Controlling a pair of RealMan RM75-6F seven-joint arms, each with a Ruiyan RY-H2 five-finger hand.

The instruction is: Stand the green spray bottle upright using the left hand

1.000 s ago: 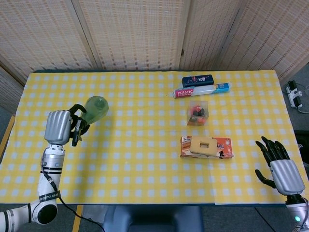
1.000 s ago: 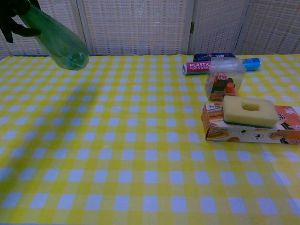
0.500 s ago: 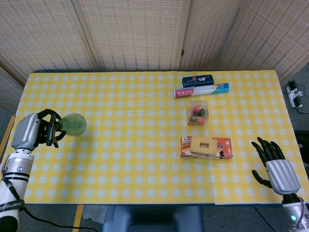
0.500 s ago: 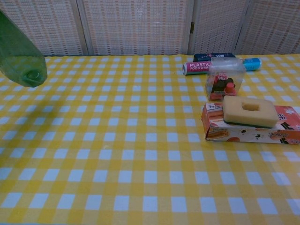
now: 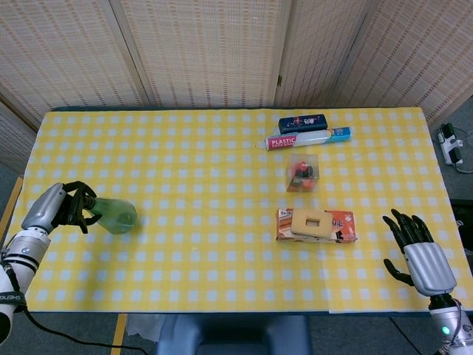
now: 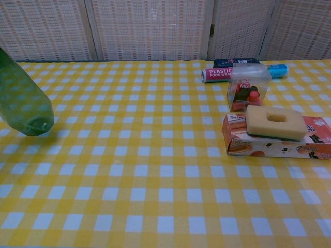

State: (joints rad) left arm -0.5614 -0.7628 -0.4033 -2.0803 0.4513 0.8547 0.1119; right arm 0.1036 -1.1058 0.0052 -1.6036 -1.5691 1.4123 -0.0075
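I see my left robot hand (image 5: 60,208) near the left edge of the counter (image 5: 185,148), and it holds the green spray bottle (image 5: 112,215) by its top end. The bottle is tilted, with its round bottom pointing toward the middle of the counter. In the chest view the bottle (image 6: 23,101) leans down low over the yellow checked cloth, close to the left side of the picture. There is a lot of open cloth between the bottle and the other things.

My right robot hand (image 5: 419,248) is at the right front corner, fingers spread wide, holding nothing.

Far off on the right is a clear little box (image 5: 303,171) with something red and dark inside. Nearer the front is an orange box (image 5: 318,227) with a yellow sponge (image 5: 312,221) on top. At the back lie a plastic wrap roll (image 5: 307,139) and a dark blue pack (image 5: 302,122).
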